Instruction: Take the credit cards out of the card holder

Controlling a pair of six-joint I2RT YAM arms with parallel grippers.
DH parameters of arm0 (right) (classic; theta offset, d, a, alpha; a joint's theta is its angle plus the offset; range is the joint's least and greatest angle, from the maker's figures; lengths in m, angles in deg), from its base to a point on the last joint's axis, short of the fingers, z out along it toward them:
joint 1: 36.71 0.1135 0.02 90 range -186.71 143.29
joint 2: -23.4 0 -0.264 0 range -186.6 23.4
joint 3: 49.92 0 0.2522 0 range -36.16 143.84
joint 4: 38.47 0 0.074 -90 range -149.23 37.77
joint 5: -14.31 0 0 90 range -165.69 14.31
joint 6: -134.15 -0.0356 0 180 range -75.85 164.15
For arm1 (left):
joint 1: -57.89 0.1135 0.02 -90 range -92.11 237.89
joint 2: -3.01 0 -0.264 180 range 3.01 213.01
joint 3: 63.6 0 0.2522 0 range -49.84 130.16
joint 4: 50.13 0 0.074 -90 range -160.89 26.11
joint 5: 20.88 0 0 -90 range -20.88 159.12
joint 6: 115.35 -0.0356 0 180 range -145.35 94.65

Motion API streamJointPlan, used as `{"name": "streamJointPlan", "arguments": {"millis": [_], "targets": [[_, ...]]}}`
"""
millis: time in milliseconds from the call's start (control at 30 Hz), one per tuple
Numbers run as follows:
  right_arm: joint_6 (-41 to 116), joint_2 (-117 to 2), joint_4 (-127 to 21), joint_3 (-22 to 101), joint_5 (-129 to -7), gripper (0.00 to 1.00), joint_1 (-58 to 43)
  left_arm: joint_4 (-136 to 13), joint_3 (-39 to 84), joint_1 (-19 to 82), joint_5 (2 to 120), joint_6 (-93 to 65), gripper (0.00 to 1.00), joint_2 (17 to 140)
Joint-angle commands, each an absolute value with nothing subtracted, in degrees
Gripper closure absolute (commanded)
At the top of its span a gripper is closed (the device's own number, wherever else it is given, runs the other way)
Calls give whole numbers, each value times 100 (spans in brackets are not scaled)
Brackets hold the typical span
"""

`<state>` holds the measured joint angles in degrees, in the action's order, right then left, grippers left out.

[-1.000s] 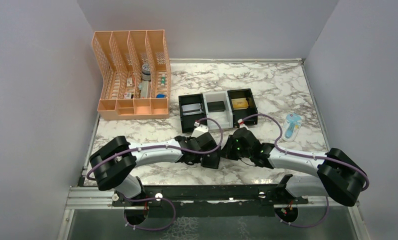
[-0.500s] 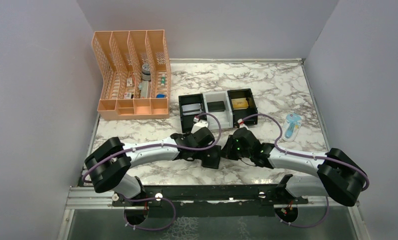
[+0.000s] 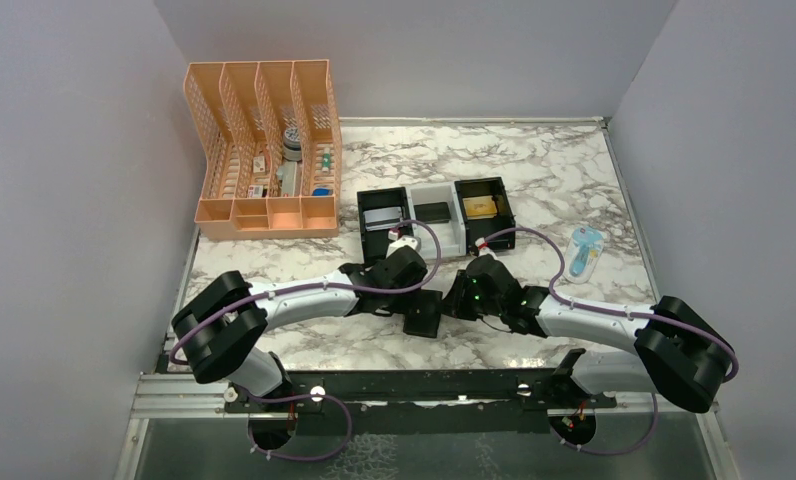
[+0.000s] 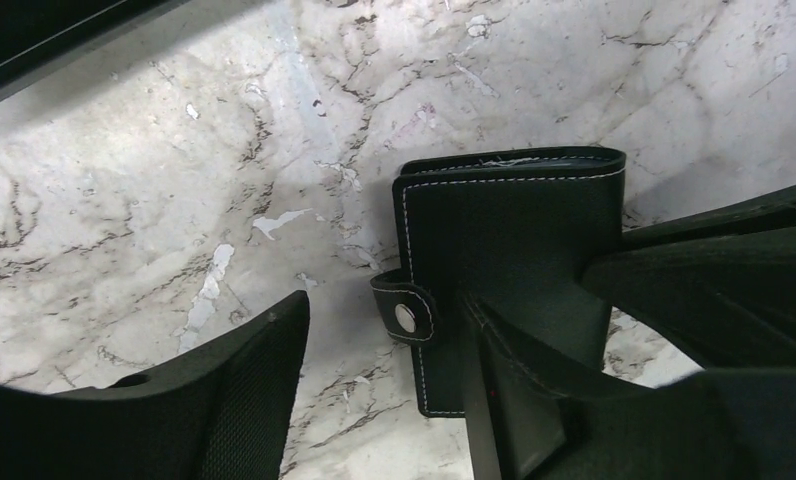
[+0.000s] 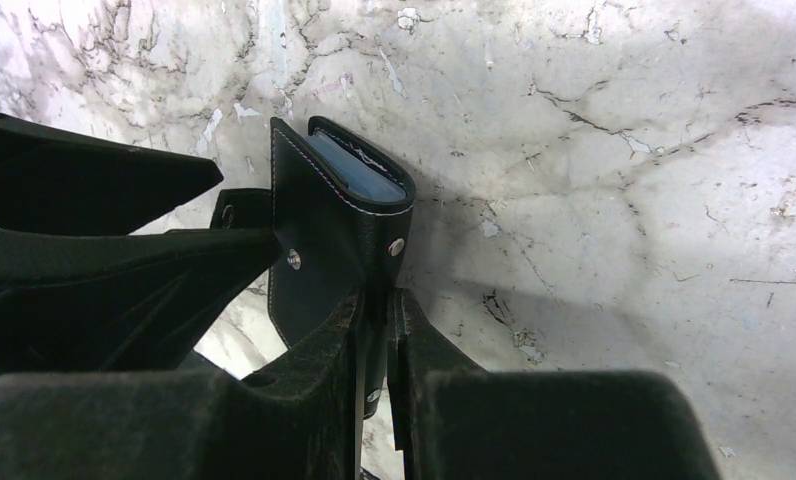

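A: As it lies under the top camera, where is the card holder?
B: On the marble tabletop, between left tool and right tool.
A: Left wrist?
B: Black, white-stitched, snap tab jutting sideways; left tool spread.
A: Right wrist?
B: Right tool pinches the folded edge; blue-grey lining shows inside the fold.

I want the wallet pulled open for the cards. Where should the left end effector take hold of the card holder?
Probably pinch the short snap tab jutting from the card holder's edge, coming in from the side away from the right end effector, which clamps the opposite edge. The tab stands clear of the body.
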<state>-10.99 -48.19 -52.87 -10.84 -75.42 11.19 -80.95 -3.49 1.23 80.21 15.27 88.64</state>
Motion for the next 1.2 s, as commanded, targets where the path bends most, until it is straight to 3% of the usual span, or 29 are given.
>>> {"name": "streamJointPlan", "arguments": {"millis": [0,100,267,567,667,900,1167], "targets": [[-957,-4866,-5337,-1036,-7528,88,1085,-7958,-342,146,7821,1762,42,8818],[-948,-4857,-5346,-1032,-7544,88,1084,-8121,-288,155,7994,1805,47,8921],[-971,-4847,-5382,-1045,-7578,88,1084,-8315,-289,155,8116,1813,68,8962],[-948,-4876,-5364,-1015,-7554,88,1062,-8293,-400,155,8134,1851,87,8848],[-835,-4860,-5445,-939,-7553,82,1054,-8221,-420,155,8201,1846,100,8847],[-199,-4936,-6285,-121,-7898,47,918,-8138,-422,151,8232,1922,100,8446],[-371,-4832,-6199,-134,-7641,44,758,-7615,-650,155,7948,1984,100,7800]]}}
